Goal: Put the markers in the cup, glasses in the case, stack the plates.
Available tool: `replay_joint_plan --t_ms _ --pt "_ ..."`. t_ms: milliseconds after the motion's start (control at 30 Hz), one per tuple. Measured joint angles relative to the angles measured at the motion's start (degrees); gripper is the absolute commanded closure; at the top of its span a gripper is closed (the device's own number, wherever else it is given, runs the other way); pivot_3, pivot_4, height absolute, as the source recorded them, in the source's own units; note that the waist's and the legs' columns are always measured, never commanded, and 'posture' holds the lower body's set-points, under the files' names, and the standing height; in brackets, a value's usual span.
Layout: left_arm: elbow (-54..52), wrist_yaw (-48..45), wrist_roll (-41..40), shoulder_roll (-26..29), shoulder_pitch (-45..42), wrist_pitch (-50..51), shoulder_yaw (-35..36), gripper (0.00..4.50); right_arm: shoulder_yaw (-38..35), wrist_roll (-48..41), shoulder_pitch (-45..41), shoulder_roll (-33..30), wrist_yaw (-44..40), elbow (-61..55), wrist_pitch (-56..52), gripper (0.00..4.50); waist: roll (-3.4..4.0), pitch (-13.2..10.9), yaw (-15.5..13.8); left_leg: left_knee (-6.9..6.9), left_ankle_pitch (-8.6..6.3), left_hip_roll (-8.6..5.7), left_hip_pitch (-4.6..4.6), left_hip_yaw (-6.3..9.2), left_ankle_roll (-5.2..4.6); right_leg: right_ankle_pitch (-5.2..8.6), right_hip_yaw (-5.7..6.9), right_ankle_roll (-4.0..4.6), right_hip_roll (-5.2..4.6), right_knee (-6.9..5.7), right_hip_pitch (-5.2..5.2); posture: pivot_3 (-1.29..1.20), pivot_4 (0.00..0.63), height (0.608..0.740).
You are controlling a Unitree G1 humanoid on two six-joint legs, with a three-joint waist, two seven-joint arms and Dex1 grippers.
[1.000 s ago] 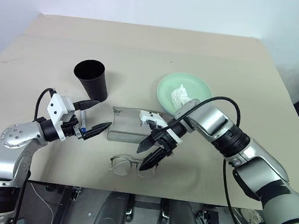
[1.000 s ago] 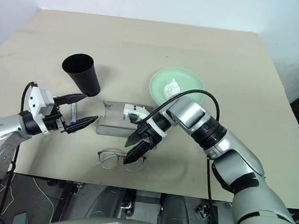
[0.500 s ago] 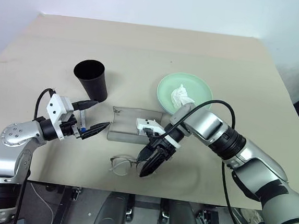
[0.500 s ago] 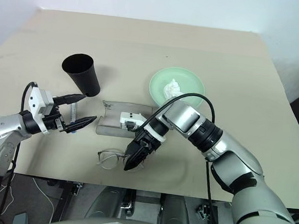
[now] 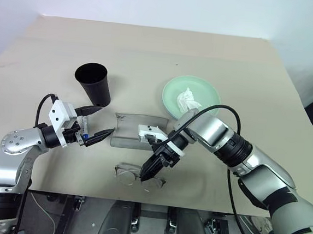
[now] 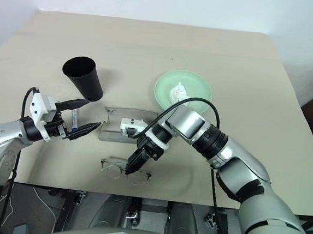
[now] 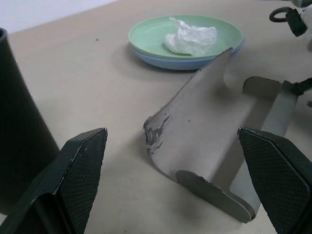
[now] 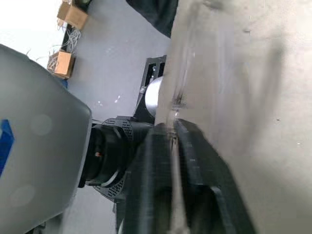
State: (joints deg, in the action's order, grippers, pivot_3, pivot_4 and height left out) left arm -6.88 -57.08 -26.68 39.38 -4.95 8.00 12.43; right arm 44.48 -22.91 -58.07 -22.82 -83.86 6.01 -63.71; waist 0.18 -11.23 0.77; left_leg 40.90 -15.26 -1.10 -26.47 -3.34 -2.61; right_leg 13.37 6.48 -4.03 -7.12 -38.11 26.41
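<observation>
The bench carries everything within both arms' reach. The plates already sit stacked at about one o'clock from the bench's middle, green on blue, a crumpled tissue lying on top. The cup stands upright at ten o'clock, mouth up; what it holds is hidden by its dark wall. The case lies open at the middle, ready to receive the glasses, which rest at six o'clock near the bench's front edge. The right tool is clenched on the glasses' frame, seemingly at the bridge, though the thin wire is hard to make out. The left tool waits released, level, beside the case, a blue-ended marker apparently on the bench behind its fingers.
</observation>
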Motion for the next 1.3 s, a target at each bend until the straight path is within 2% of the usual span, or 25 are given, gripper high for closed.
replay_joint_plan --t_ms 300,400,533,667,800,1000,1100,1300 --pt "-0.52 1.08 0.02 0.01 -0.09 0.54 -0.07 0.00 -0.98 -0.13 -0.58 0.28 0.54 1.80 0.18 4.48 0.02 -0.01 0.02 0.00 0.01 0.02 -0.02 0.01 0.01 -0.05 0.00 0.00 0.01 0.00 0.03 0.00 0.150 0.681" --pt "-1.24 1.34 -0.08 0.03 -0.07 0.80 0.05 0.00 -5.11 -2.21 -1.42 -0.83 -0.70 2.72 0.13 4.48 0.05 -0.04 -0.12 0.00 0.01 0.01 -0.10 0.02 0.02 -0.05 0.01 0.00 0.01 0.00 0.11 0.00 0.150 0.681" --pt "-1.84 2.09 -0.22 0.65 0.34 1.75 1.06 0.00 -14.75 -7.07 -7.57 -3.09 -4.35 2.63 0.67 4.48 0.04 -0.05 -0.09 -0.12 0.00 0.00 -0.16 -0.01 0.01 -0.06 0.02 -0.01 -0.01 0.07 0.19 0.00 0.150 0.681" --pt "-2.31 2.40 -0.32 1.23 2.27 1.75 3.21 0.00 -17.98 -6.44 -11.17 -3.02 -5.20 6.34 6.06 4.48 0.02 -0.04 0.00 -0.39 0.00 -0.01 -0.09 -0.10 0.02 -0.06 0.02 -0.02 -0.05 0.14 0.23 0.00 0.150 0.681" --pt "-2.72 2.63 -0.37 1.27 4.86 1.77 5.18 0.00 -17.79 -2.11 -14.13 -0.95 -6.43 15.88 14.80 4.48 0.04 -0.05 0.09 -0.43 0.01 -0.01 -0.12 -0.21 0.03 -0.07 0.02 -0.02 -0.07 0.13 0.29 0.00 0.150 0.681" --pt "-4.97 3.22 -1.26 1.28 10.91 1.75 9.69 0.00 -14.71 6.95 -19.24 4.45 -8.11 34.63 33.17 4.48 0.02 -0.04 0.27 -0.68 0.05 -0.03 -0.06 -0.35 0.08 -0.07 0.02 -0.03 -0.10 0.13 0.35 0.00 0.150 0.681" --pt "-5.46 3.47 -1.32 1.23 14.03 1.71 11.39 0.00 -13.03 10.42 -19.86 6.94 -8.22 41.63 41.05 4.48 0.01 -0.04 0.17 -0.80 0.25 -0.03 -0.10 -0.42 0.41 -0.07 0.03 -0.03 -0.13 0.11 0.32 0.00 0.150 0.681" --pt "-8.09 4.71 -1.48 0.64 16.71 1.62 12.81 0.00 -8.79 15.73 -20.19 10.36 -8.24 48.95 49.61 4.48 0.01 -0.05 0.28 -0.82 0.25 -0.03 -0.07 -0.51 0.41 -0.06 0.03 -0.03 -0.16 0.11 0.35 0.00 0.150 0.681"
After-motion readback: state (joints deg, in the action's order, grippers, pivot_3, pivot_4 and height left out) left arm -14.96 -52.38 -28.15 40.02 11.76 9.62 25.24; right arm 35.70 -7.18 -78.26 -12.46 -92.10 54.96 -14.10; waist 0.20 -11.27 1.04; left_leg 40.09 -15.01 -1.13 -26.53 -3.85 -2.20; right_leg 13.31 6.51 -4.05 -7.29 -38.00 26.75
